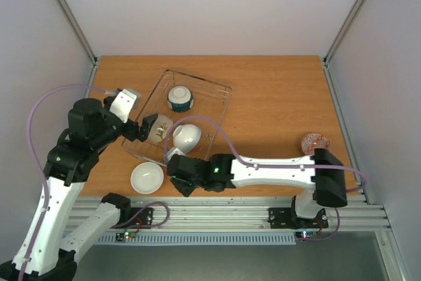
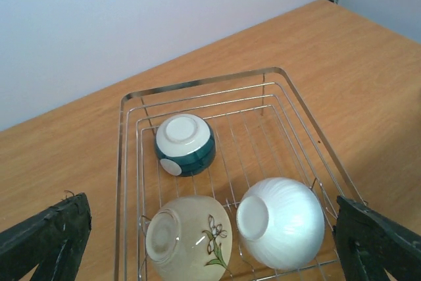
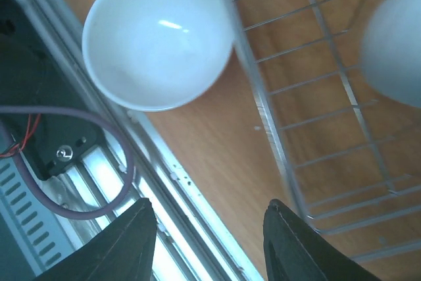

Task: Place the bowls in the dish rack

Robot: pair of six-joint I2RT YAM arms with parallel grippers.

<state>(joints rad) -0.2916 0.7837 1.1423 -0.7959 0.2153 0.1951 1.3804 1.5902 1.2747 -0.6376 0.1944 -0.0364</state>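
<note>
Dish rack sits on the table, at about 9 o'clock from table centre, turned at an angle. Three bowls are inside it. The teal-banded bowl is at the rack's 12 o'clock end, foot up. The sprig bowl and a plain white bowl lie side by side at the 6 o'clock end, both tipped with feet showing.

A second white bowl stands upright on the table outside the rack, at 7 o'clock from it, near the table's near edge. A red-and-white patterned bowl sits at 3 o'clock by the right edge, well apart from the rack.

My left gripper is at the rack's near-left corner, just beside the sprig bowl. Its fingers are spread wide and clamp nothing. From its wrist camera the teal-banded bowl is near the centre, the sprig bowl at 6 and the white bowl at 4.

My right gripper hangs over the table's near edge. Its fingers are apart with nothing between them. The upright white bowl is at 11 o'clock from it, not touching. The rack's rim wire is at 1 o'clock.
</note>
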